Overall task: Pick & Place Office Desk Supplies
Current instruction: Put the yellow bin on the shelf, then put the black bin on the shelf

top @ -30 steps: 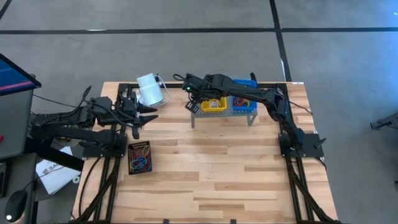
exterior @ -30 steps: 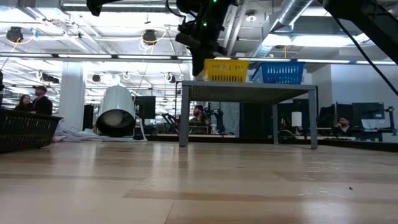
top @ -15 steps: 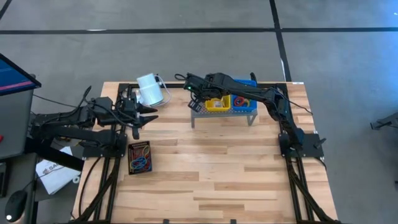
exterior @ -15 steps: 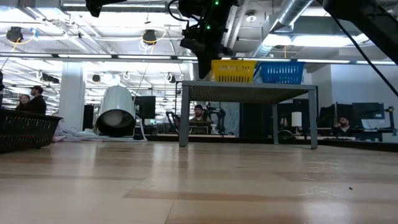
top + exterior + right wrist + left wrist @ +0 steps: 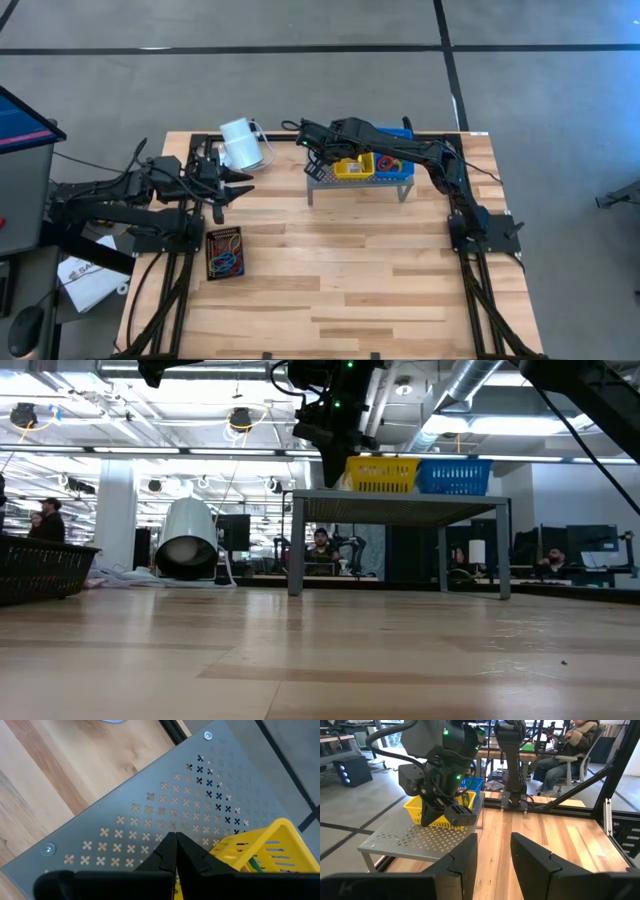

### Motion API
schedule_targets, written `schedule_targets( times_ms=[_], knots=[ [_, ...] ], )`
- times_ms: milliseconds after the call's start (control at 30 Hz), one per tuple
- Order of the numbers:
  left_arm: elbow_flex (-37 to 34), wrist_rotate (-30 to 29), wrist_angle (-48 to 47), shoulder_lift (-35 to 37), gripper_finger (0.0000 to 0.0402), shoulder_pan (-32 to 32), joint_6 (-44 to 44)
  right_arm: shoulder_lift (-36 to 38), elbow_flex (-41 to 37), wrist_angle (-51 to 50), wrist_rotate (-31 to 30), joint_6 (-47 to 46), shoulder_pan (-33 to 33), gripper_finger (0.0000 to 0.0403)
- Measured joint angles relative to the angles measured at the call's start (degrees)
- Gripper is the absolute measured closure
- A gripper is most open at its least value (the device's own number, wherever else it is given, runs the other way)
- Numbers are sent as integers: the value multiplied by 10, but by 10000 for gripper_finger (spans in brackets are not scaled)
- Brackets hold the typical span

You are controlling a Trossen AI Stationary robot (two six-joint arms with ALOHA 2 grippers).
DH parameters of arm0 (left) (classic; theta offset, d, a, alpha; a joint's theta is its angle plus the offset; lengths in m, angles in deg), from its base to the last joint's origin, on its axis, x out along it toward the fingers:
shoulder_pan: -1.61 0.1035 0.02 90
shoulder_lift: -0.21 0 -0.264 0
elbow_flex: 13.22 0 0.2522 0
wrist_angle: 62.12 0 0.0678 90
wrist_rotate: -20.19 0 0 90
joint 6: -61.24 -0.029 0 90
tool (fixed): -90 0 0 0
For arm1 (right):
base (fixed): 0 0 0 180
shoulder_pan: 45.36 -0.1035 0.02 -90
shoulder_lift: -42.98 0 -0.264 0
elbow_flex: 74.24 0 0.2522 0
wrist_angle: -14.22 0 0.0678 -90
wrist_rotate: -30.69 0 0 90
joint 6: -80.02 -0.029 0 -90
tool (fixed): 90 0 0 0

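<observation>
A yellow basket (image 5: 355,166) stands on the grey perforated shelf (image 5: 322,180) beside a blue basket (image 5: 392,162) that holds red and orange rubber-band loops. My right gripper (image 5: 322,160) is shut, slanting down at the yellow basket's left side; it also shows in the low view (image 5: 335,445) and its own wrist view (image 5: 175,842). Back at the table's left, my left gripper (image 5: 492,855) is open with nothing between its fingers. Near it a black tray (image 5: 225,252) with several coloured rubber bands lies flat on the table. My right gripper's shut fingers (image 5: 457,814) lie against the yellow basket's left wall (image 5: 227,851), low down near the shelf top. They come slanting down from above. The basket stands upright with its bottom on the shelf.
A white cylinder (image 5: 243,143) with a coiled cord lies on its side at the far left of the table. The shelf stands on thin legs (image 5: 296,550) at the far middle. People sit and stand in the room beyond the table (image 5: 560,750).
The yellow basket has slid along the shelf toward the table's right, up beside the blue basket, staying upright. My right gripper, still shut, has followed it that way and tipped a little.
</observation>
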Motion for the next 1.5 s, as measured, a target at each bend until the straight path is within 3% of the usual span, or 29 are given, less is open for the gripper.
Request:
schedule_targets(
  times_ms=[433,700,800,967,1133,1333,1500],
  knots=[
    [0,1,-8,2,289,0,-1,33,47,14,2,38,-29,400],
    [0,161,-32,-7,289,-10,-16,127,57,-45,3,15,-69,330],
    [1,176,-82,-28,289,-40,-16,172,57,-87,3,-24,-95,304],
    [7,175,-186,-94,289,-118,23,251,57,-129,-6,-91,-167,282],
    [19,173,-210,-177,289,-216,80,299,54,-144,-78,-144,-267,283],
    [41,173,-231,-289,289,-301,164,299,54,-188,-172,-205,-374,291],
    [60,171,-289,-365,289,-335,238,273,54,-189,-204,-213,-427,295]
  ],
)
